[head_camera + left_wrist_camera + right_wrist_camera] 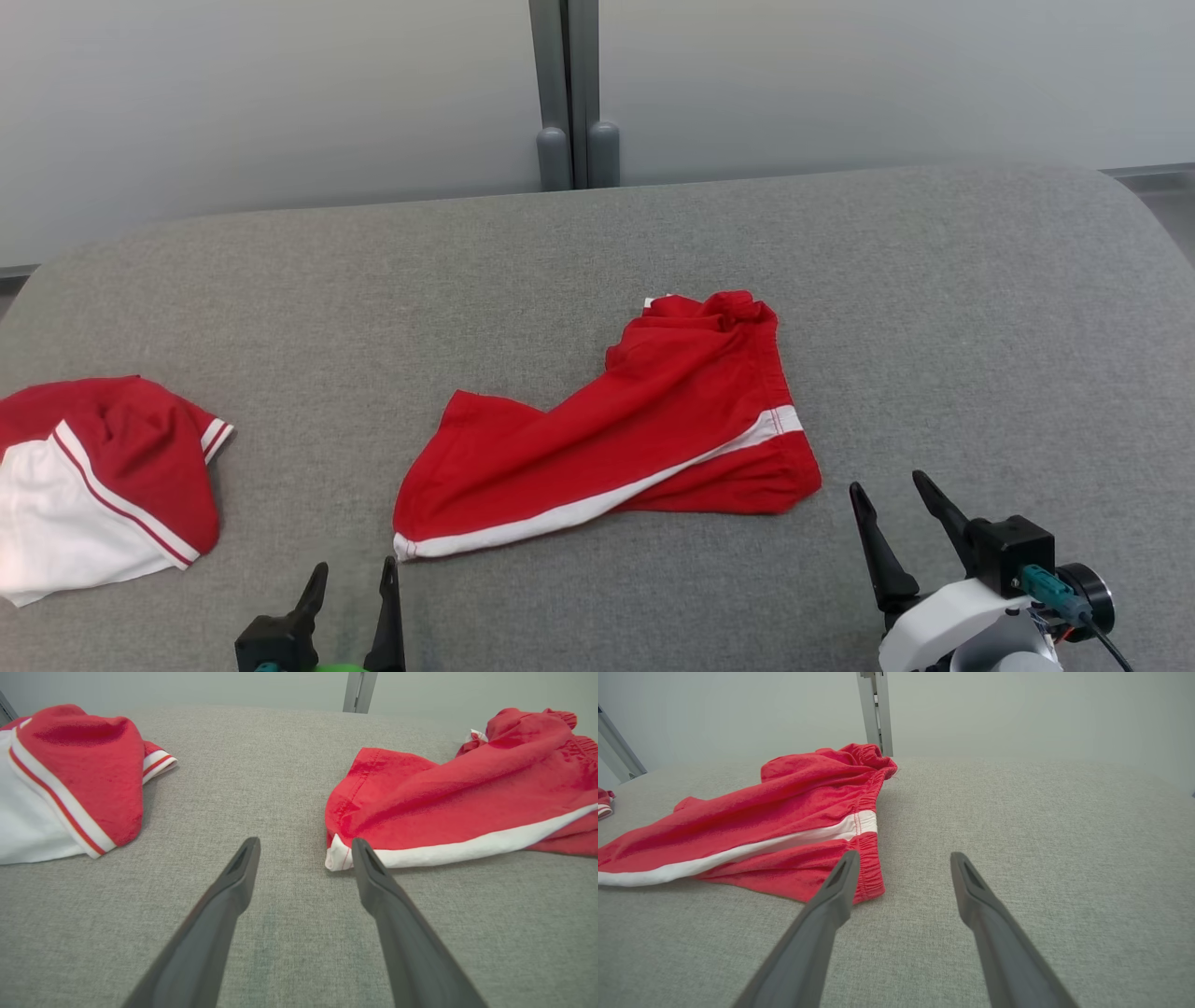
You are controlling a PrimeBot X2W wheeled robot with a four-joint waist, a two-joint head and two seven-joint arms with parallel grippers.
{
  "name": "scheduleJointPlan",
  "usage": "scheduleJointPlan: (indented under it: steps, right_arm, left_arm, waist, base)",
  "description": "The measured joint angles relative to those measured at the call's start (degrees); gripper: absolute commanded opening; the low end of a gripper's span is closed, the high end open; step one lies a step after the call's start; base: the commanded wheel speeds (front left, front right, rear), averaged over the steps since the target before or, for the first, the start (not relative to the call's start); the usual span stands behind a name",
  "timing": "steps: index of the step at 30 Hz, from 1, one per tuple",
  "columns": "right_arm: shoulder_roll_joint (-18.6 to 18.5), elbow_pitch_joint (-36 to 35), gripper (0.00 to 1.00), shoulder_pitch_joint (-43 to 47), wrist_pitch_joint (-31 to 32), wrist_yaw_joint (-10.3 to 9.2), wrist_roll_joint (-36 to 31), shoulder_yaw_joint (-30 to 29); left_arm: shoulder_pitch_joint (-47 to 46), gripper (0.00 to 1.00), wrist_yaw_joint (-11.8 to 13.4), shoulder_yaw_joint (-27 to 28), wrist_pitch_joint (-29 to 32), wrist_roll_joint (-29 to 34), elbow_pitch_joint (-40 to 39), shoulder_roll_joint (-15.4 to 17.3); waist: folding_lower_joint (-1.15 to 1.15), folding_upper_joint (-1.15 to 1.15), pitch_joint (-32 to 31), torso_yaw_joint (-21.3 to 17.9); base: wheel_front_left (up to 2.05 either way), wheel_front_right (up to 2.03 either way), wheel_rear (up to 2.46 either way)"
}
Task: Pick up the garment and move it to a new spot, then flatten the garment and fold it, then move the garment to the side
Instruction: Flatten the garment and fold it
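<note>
Jaws spread and empty on the left gripper and right gripper, at the near side of the tabletop. The red shorts lie crumpled mid-tabletop, just beyond them. Pinching one layer could leave them twisted when lifted.

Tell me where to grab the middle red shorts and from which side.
Grip the red shorts at two near corners: leg hem corner with the left gripper, waistband corner with the right gripper. Come from the near side; both corners jut toward the open grippers.
</note>
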Motion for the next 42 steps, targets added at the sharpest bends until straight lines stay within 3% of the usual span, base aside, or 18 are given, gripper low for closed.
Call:
scheduleJointPlan:
  steps: [16,28,29,30,31,32,33,35,42]
  right_arm:
    - [0.0,-0.8,1.0,-4.2,0.0,0.0,0.0,0.6]
    - [0.0,-1.1,1.0,-5.7,0.0,0.0,-0.6,0.6]
    - [0.0,-1.1,1.0,-6.0,0.0,0.0,-0.7,0.6]
    - [0.0,-1.1,1.0,-6.3,0.0,0.0,-0.7,0.7]
    - [0.0,-1.1,1.0,-6.5,0.0,0.0,-0.9,0.7]
    - [0.0,-1.1,1.0,-6.7,0.0,0.0,-1.1,0.7]
    - [0.0,-1.0,1.0,-6.9,0.0,0.0,-1.2,0.8]
    - [0.0,-0.9,1.0,-7.4,0.0,0.0,-1.5,0.8]
    - [0.0,0.0,1.0,-10.0,0.0,0.0,-1.8,1.1]
  left_arm:
    - [-6.4,1.0,-1.8,-1.6,0.0,-5.1,6.6,0.0]
    - [-8.5,1.0,-2.0,-1.3,-0.1,-3.8,10.8,0.0]
    - [-8.6,0.94,-2.0,-2.0,-0.1,-3.8,11.0,0.1]
    - [-8.7,0.8,-2.0,-2.7,-0.1,-3.8,11.2,0.1]
    - [-8.8,0.49,-2.0,-3.2,-0.1,-3.9,11.3,0.1]
    - [-9.0,0.43,-2.0,-4.0,-0.2,-3.9,11.4,0.2]
    - [-9.2,0.24,-2.0,-4.7,-0.2,-3.9,11.5,0.3]
    - [-9.5,0.0,-2.0,-5.7,-0.2,-3.9,11.7,0.2]
    - [-10.3,0.0,-2.0,-6.5,-0.2,-5.2,12.1,0.0]
  waist:
    - [0.0,0.0,5.7,-1.5]
    - [0.0,0.0,8.6,-1.8]
    - [0.0,0.0,8.6,-1.7]
    - [0.0,0.0,8.7,-1.6]
    - [0.0,0.0,8.8,-1.6]
    - [0.0,0.0,8.9,-1.5]
    - [0.0,0.0,9.0,-1.4]
    - [0.0,0.0,9.3,-1.2]
    - [0.0,0.0,9.9,-0.5]
  base:
    - [0.0,0.0,0.0]
    - [0.0,0.0,0.0]
    - [0.0,0.0,0.0]
    - [0.0,0.0,0.0]
    - [0.0,0.0,0.0]
    - [0.0,0.0,0.0]
    - [0.0,0.0,0.0]
    - [0.0,0.0,0.0]
    - [0.0,0.0,0.0]
